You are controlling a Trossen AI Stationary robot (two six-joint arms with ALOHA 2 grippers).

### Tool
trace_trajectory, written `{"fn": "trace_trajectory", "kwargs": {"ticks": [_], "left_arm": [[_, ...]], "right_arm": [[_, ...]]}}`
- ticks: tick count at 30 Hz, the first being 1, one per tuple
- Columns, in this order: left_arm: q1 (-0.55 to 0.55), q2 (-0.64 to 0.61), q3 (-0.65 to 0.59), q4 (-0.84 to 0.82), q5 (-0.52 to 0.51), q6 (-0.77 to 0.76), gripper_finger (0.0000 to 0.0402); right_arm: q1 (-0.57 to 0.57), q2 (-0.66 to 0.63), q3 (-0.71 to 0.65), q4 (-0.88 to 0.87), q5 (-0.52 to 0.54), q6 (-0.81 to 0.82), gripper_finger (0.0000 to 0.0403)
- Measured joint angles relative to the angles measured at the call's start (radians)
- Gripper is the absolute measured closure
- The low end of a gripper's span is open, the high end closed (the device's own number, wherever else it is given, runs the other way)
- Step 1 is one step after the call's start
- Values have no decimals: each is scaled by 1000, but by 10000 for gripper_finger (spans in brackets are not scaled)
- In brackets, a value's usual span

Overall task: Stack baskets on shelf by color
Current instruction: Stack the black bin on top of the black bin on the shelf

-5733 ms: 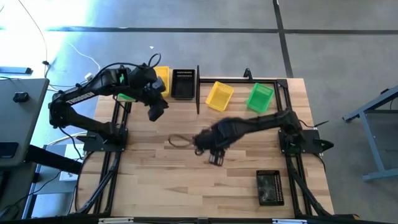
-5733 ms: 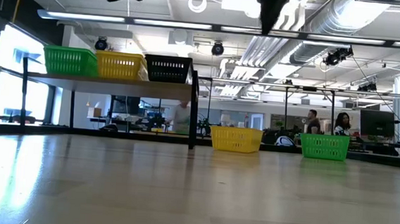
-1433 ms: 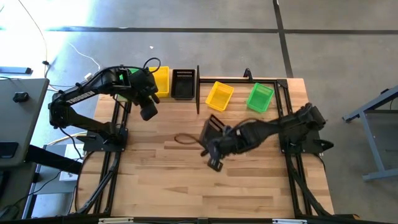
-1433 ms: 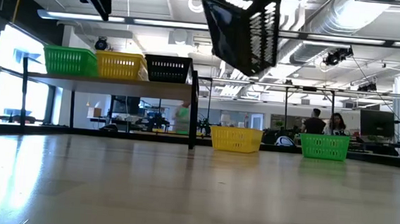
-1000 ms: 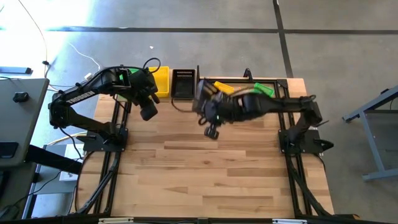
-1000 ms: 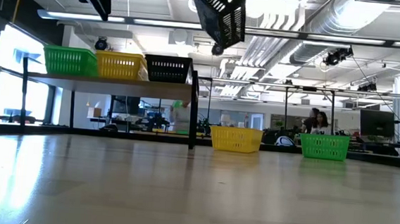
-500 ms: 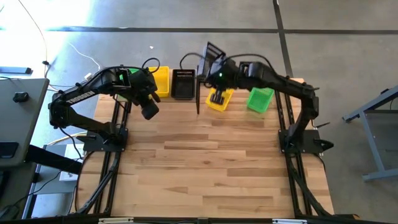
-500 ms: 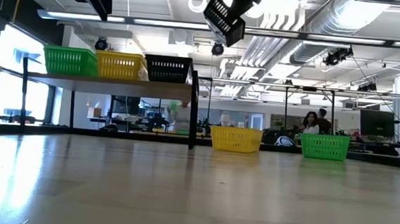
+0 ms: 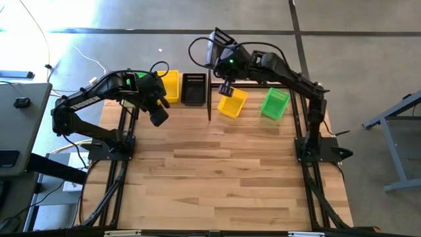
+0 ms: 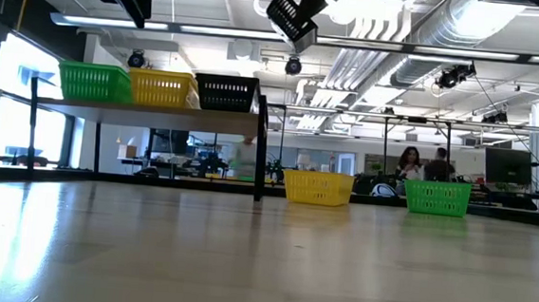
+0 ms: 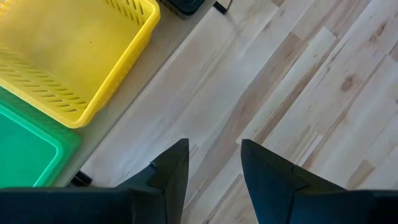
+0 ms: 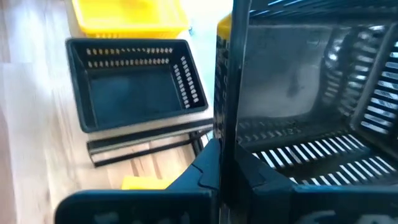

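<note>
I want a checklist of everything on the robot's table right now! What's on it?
Surface: wood table, bare at the front.
Job's things: shelf holds a green, a yellow and a black basket; a yellow and a green basket sit on the table; another black basket is in the air.
Clutter: nothing seen.
Hands: right hand shut on the airborne black basket by the shelf; left hand open, empty, beside the shelf.
Cables: black loops on both arms.
Surroundings: people far behind.

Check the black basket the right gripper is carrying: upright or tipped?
Tipped. In the low view the black basket hangs tilted on a corner, high above the shelf, and the right gripper clamps its wall.
</note>
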Motion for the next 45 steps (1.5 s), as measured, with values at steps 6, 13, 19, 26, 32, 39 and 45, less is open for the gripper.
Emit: {"fn": "trace_trajectory", "kwargs": {"ticks": [6,13,19,26,32,39,45], "left_arm": [[0,0,0,0,0,0,266],[0,0,0,2,0,0,266],[0,0,0,3,0,-3,266],[0,0,0,3,0,-26,266],[-1,0,0,3,0,-26,266],[-1,0,0,3,-3,-29,266],[-1,0,0,3,-3,-29,266]], "right_arm": [[19,36,29,1,-19,50,403],[64,36,-20,17,-64,96,403],[98,36,-64,98,-91,103,403],[103,77,-83,140,-148,118,403],[103,133,-84,146,-169,111,403],[109,170,-85,144,-190,101,403],[112,173,-85,132,-191,93,403]]}}
